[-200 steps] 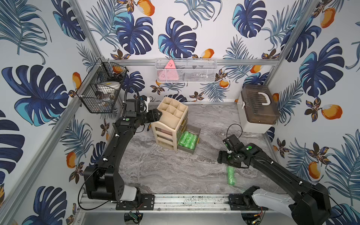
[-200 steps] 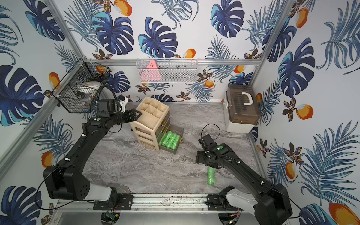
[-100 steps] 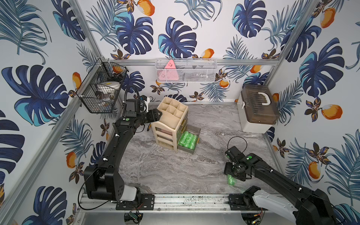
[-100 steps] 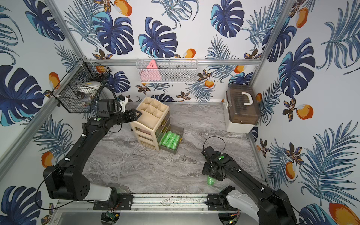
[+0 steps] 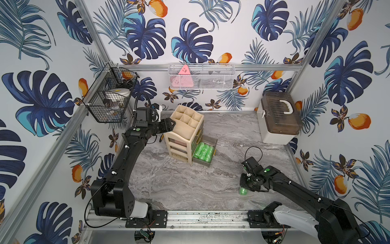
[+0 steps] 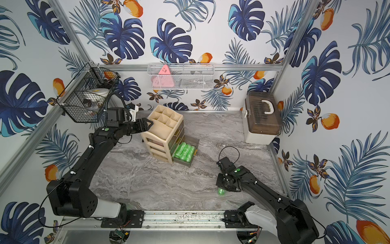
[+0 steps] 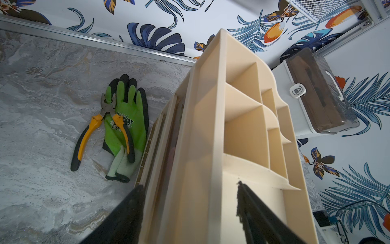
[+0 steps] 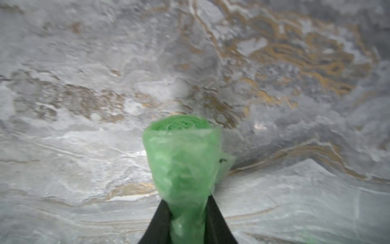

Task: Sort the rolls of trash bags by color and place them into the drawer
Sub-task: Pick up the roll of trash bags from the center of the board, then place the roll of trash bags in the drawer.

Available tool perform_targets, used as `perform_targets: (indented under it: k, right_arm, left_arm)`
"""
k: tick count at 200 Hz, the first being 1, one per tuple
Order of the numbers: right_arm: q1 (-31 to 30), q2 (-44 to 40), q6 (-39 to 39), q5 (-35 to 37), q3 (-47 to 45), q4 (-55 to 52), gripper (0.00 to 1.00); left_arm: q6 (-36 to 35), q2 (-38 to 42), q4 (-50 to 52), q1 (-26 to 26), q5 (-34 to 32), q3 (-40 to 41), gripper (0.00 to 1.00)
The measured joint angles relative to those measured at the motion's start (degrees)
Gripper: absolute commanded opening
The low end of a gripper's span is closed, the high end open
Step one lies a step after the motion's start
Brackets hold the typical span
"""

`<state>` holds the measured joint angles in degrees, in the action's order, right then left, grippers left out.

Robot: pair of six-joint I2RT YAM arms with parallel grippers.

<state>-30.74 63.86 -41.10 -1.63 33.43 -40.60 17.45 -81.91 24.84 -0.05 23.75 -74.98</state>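
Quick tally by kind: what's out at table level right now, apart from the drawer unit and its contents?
green trash bag roll, gripped in the right hand: 1
pliers: 1
green work glove: 1
lidded storage box: 1
Total: 4

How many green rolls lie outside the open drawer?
1. The green roll sits between the fingers of the right gripper, on that arm's side near the front rail. More could be hidden behind the organizer.

— Entry: lettering, brands, numbers?
— None legible. Signs only: a padlock symbol on the white latch point(image 7: 297, 91) of the lidded box point(image 7: 316, 95), a leaf emblem on the green glove point(image 7: 137, 126), and unreadable dark marks on the pink triangle point(image 5: 184, 70).
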Motion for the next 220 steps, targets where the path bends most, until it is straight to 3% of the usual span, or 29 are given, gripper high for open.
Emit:
perform_targets:
  k: [99,167,220]
  right_arm:
    - [0.0,24.3,4.8,-14.0,27.8,12.4,0.24]
    - [-1.5,39.5,-2.2,-19.9,41.4,19.3,0.26]
    - [-2.4,45.4,-10.7,-20.0,42.9,24.1,0.31]
  left_arm:
    - [0.0,-0.1,0.0,0.0,0.0,0.0,0.73]
    - [0.1,-0.1,0.0,0.0,0.0,0.0,0.73]
    - [0.2,-0.1,0.0,0.0,0.0,0.0,0.73]
